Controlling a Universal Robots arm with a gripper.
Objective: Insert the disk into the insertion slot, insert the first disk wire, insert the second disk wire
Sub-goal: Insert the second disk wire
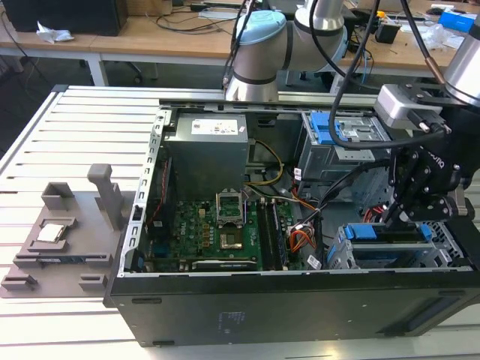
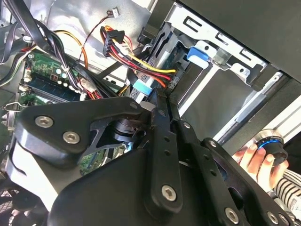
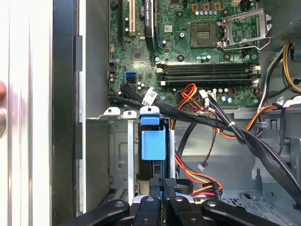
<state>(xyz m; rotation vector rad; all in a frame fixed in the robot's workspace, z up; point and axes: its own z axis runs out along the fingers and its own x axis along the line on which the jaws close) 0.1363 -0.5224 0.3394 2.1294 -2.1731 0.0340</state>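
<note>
Item: silver hard drive in blue plastic carrier [image 1: 390, 234], seated in perforated silver metal drive cage [image 1: 352, 253], 4 o'clock of the motherboard [image 1: 217, 232]. Black tool [image 1: 405, 214] positioned above; tool nearly closed. Wires judged outstanding.

Pale slatted tabletop [image 1: 82, 135] stretching wide under even, bright light, long wooden workbench [image 1: 150, 34] across the far side, cables and oddments scattered along it, black box [image 1: 64, 15] at far left, dark floor [image 1: 45, 67] beneath, crumpled white paper [image 1: 52, 33] there too
</note>
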